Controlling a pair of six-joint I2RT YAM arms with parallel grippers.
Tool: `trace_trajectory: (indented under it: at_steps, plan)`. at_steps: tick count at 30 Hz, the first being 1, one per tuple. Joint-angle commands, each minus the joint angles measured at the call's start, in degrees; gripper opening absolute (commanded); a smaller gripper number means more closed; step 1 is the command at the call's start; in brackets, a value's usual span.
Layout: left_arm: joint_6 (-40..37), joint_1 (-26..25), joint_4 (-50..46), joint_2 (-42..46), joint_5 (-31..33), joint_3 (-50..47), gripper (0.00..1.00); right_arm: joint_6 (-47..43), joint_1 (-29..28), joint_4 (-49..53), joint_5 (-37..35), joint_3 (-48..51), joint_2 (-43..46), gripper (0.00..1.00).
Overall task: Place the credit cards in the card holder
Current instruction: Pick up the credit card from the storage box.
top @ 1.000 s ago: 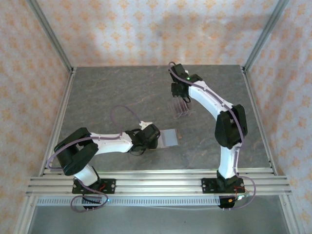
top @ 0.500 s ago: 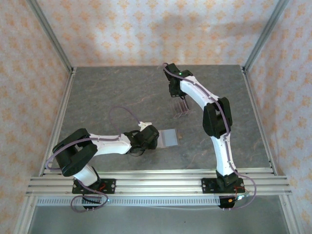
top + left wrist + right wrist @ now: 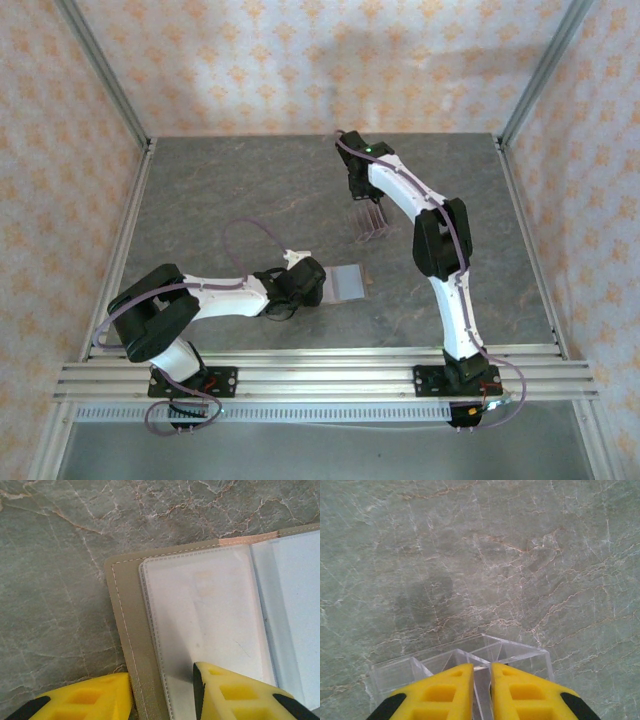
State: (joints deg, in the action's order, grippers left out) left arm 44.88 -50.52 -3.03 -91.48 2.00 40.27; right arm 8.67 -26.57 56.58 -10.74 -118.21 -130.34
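Clear slotted rack (image 3: 470,665) sits directly under the right gripper (image 3: 482,692), whose fingers are drawn to a thin slit above a divider; they pinch no card. Card holder (image 3: 200,625) lies open, its stitched edge between the half-spread fingers of the left gripper (image 3: 162,700), which grips nothing; since a second ago the right arm has folded inward over the rack, the left unmoved.

A lab-like robot cell. Aluminium posts (image 3: 101,70) and patterned panels (image 3: 300,60) enclose the table (image 3: 220,190); arms (image 3: 440,250) stand on rails (image 3: 320,375) at its near edge.
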Motion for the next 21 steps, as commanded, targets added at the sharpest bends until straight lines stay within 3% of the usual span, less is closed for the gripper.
trace_trajectory:
  at_steps: [1,21]
  plan:
    - [-0.23,-0.17,4.39,-4.49,-2.88,-2.30,0.38,-0.76,0.38,2.57,-1.59,-1.76,-0.61,0.16]
    - [-0.15,-0.15,4.23,-5.08,-2.88,-1.96,0.38,-0.90,0.65,3.27,-1.52,-3.14,-1.29,0.12]
